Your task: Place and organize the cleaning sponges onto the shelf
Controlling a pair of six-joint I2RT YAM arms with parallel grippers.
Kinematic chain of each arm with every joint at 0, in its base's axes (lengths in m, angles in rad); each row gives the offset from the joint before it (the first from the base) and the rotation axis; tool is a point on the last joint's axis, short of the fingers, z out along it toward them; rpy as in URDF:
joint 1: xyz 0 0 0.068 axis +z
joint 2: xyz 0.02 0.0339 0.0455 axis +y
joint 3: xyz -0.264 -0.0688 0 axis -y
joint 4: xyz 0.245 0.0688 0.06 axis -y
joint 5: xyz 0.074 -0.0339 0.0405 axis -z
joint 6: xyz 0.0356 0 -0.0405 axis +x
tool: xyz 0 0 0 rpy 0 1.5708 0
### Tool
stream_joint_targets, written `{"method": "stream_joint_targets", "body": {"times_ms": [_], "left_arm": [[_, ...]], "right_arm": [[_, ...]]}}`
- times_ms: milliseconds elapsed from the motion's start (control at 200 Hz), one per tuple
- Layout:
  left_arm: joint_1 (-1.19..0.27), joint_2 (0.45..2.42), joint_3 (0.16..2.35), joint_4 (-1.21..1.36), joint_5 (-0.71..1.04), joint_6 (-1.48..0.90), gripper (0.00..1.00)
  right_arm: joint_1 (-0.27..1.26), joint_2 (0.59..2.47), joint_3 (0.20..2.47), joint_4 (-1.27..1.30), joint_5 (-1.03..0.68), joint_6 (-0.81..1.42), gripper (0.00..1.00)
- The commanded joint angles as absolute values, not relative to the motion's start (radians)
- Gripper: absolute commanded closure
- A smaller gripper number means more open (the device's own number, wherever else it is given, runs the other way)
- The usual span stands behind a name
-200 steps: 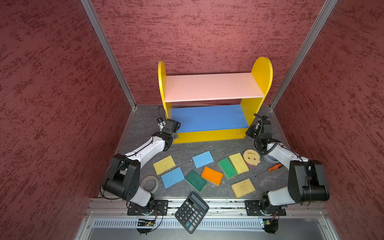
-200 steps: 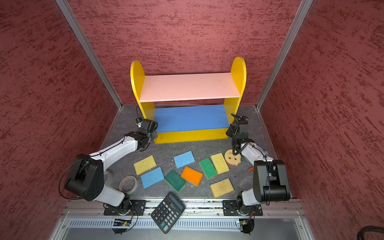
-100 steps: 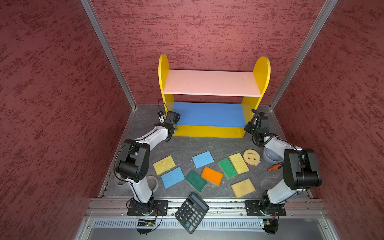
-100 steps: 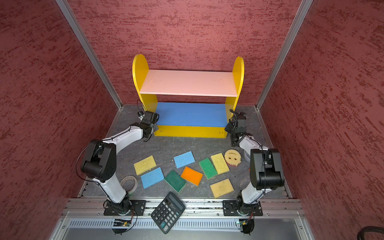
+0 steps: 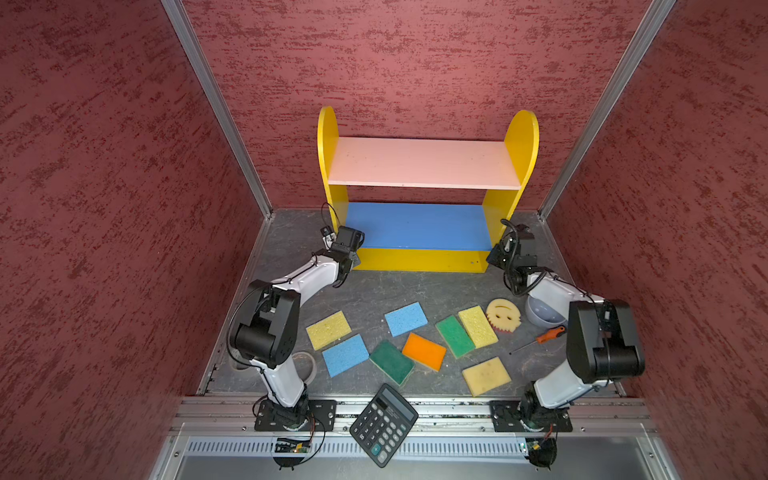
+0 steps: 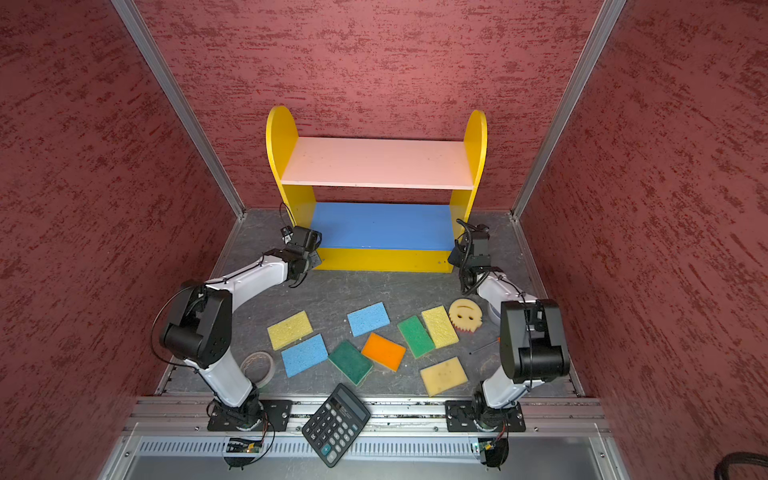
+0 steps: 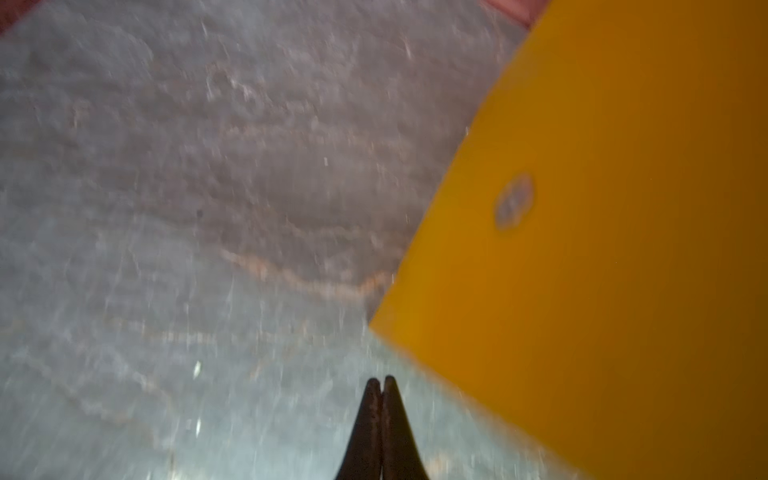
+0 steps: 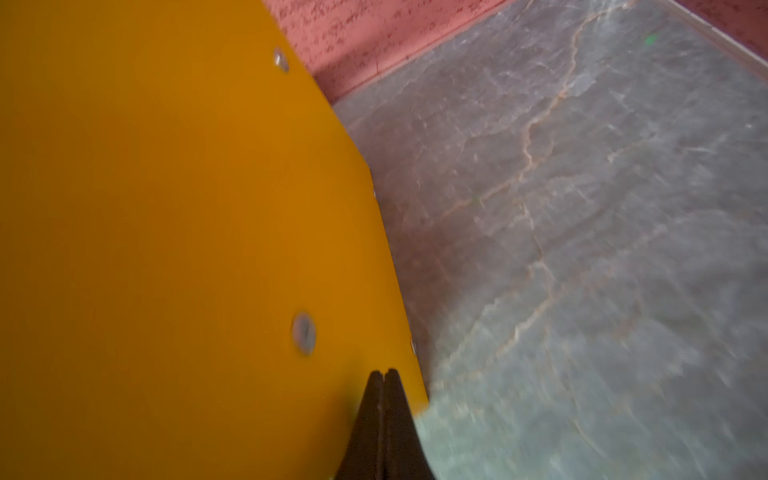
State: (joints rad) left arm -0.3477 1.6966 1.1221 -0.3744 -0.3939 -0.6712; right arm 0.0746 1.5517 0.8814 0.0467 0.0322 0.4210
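The shelf (image 5: 424,162) (image 6: 374,162) stands at the back wall, its pink and blue boards bare. Several flat sponges lie on the grey floor in front of it: yellow (image 5: 328,330), blue (image 5: 345,355), dark green (image 5: 391,361), orange (image 5: 424,351) and others. The round smiley sponge (image 5: 503,314) lies at the right. My left gripper (image 7: 382,379) is shut and empty, close beside the shelf's yellow side panel (image 7: 602,249) at its front left corner. My right gripper (image 8: 384,372) is shut and empty against the yellow panel (image 8: 166,208) at the front right corner.
A black calculator (image 5: 383,424) overhangs the front rail. A tape roll (image 6: 257,368) lies by the left arm's base. A grey bowl (image 5: 544,316) and an orange-handled screwdriver (image 5: 548,333) sit under the right arm. Red walls close in on three sides.
The shelf has turned squarer and slid toward the back wall. Both arms have reached further back with it, staying at its front corners. The sponges have not moved.
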Motion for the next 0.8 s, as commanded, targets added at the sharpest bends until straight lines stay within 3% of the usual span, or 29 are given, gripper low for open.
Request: {"method": "stream_joint_targets", "body": {"times_ms": [0,80,195,301,536,666,792], "left_arm": [[-0.392,1.586,1.063,-0.395,-0.395,-0.695,1.0],[-0.41,1.516,1.011,-0.397,-0.405,-0.701,0.95],[-0.42,1.436,0.957,-0.393,-0.417,-0.715,0.67],[-0.429,1.383,0.934,-0.39,-0.401,-0.732,0.53],[-0.439,1.289,0.901,-0.382,-0.362,-0.737,0.39],[-0.437,1.208,0.864,-0.37,-0.369,-0.729,0.37],[-0.433,1.138,0.833,-0.359,-0.383,-0.723,0.21]], "right_arm": [[0.196,1.424,0.816,-0.009,0.052,0.351,1.0],[0.269,1.337,0.75,-0.049,0.13,0.34,0.99],[0.383,1.213,0.649,-0.058,0.242,0.326,0.92],[0.495,1.151,0.607,-0.078,0.278,0.303,0.78],[0.756,1.224,0.681,-0.14,0.284,0.282,0.48],[0.864,1.329,0.745,-0.128,0.249,0.275,0.45],[0.906,1.423,0.795,-0.068,0.138,0.284,0.46]]}}
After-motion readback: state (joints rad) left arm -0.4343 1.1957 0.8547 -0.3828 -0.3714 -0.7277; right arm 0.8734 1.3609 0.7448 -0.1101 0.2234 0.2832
